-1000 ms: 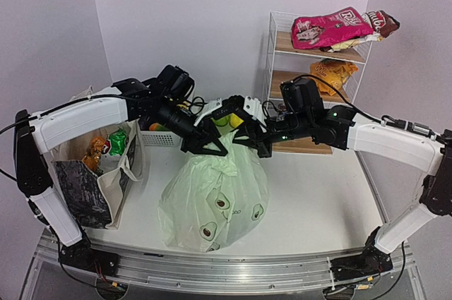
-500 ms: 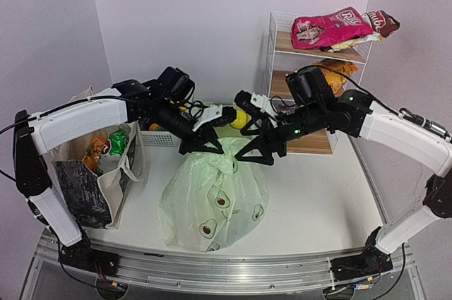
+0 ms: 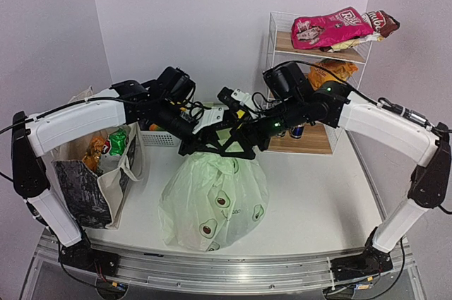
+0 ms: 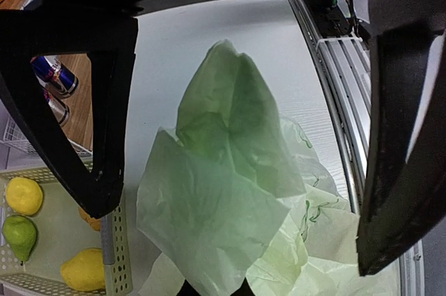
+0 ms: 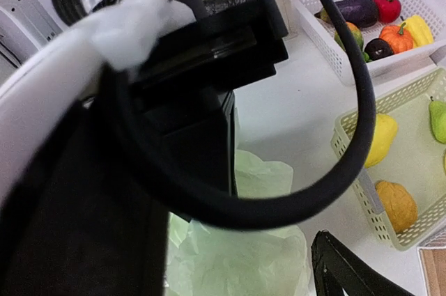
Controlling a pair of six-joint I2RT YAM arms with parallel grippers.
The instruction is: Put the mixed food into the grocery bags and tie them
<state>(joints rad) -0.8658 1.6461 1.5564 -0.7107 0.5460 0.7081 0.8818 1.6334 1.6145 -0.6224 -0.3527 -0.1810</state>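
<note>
The pale-green avocado-print bag (image 3: pixel 215 201) sits bulging in the middle of the white table (image 3: pixel 318 194), its neck gathered at its 12 o'clock. The left gripper (image 3: pixel 198 146) has its fingers pressed together on a flap of that neck. In the left wrist view the thin plastic rises straight out from between them. The right gripper (image 3: pixel 234 147) meets it from the 3 o'clock side, and its black fingers (image 4: pixel 90 136) are spread wide to either side of the flap without touching it.

At the bag's 9 o'clock the beige canvas tote (image 3: pixel 85 190) stands open, with an orange snack packet (image 3: pixel 94 152) and a green one (image 3: pixel 117 141) inside. At 12 o'clock lies a pale slotted basket (image 4: pixel 115 268) holding lemons (image 4: pixel 24 195) and a green pear (image 4: pixel 19 235). At 2 o'clock a wire shelf rack (image 3: pixel 311 146) carries drink cans (image 4: pixel 56 76), an orange packet (image 3: pixel 332 73) and, on top, a pink snack packet (image 3: pixel 328 28).
</note>
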